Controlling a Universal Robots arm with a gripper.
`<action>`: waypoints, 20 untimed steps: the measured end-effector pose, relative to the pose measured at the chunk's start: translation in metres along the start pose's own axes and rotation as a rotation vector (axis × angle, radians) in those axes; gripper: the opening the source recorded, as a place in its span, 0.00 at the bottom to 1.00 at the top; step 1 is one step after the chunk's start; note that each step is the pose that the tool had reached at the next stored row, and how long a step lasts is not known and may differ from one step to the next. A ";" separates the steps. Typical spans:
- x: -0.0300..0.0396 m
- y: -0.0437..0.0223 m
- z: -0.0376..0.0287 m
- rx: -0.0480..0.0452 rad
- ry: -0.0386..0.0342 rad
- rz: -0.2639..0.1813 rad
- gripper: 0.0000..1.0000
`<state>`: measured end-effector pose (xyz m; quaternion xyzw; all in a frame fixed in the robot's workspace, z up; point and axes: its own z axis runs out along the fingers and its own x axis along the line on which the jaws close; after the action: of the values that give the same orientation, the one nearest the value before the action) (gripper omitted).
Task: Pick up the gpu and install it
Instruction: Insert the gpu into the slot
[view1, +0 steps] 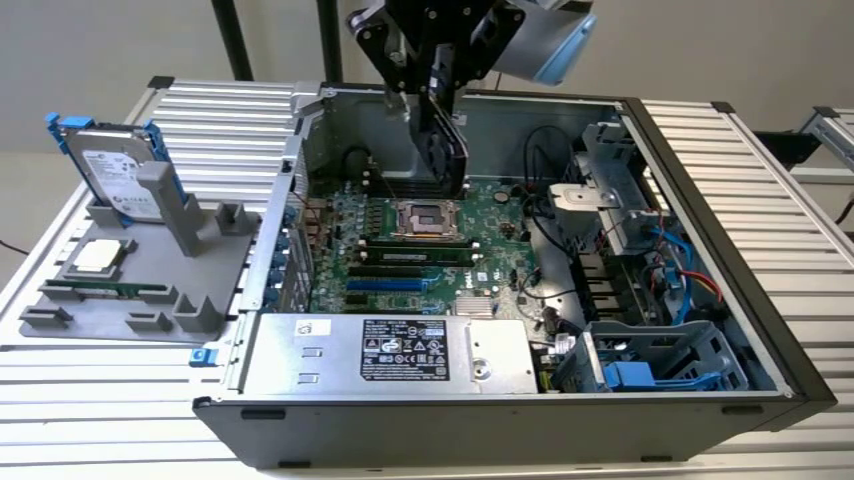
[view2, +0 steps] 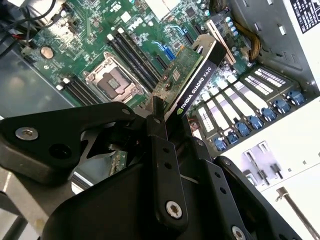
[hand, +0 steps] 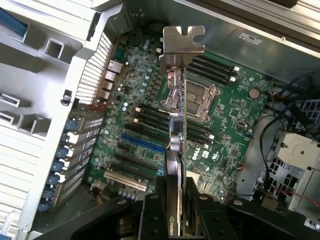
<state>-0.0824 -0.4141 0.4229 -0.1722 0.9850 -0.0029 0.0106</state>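
My gripper (view1: 438, 95) is shut on the gpu (view1: 450, 150), which hangs edge-down over the far part of the motherboard (view1: 427, 245) inside the open computer case (view1: 747, 300). In the second wrist view the gpu (view2: 181, 70) shows its green board and black cooler edge, clamped between my black fingers (view2: 158, 125). The first wrist view sees the gpu (hand: 178, 135) edge-on, its silver end bracket (hand: 183, 44) pointing away from the gripper (hand: 177, 202). It floats above the processor socket (hand: 200, 102), clear of the expansion slots (hand: 142, 145).
A grey fixture (view1: 134, 300) at the exterior view's left carries a hard drive with blue rails (view1: 114, 170), a processor chip (view1: 96, 257) and a memory stick (view1: 114, 290). Inside the case are a power supply (view1: 400, 350), a drive cage (view1: 654, 360) and loose cables (view1: 667, 250).
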 end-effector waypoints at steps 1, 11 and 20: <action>0.0000 0.0000 0.0000 -0.0002 0.0000 -0.008 0.00; 0.0000 0.0000 0.0000 -0.0017 -0.0007 -0.085 0.00; 0.0000 0.0000 0.0000 -0.0031 -0.0014 -0.155 0.00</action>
<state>-0.0824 -0.4141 0.4229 -0.2478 0.9687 -0.0021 0.0108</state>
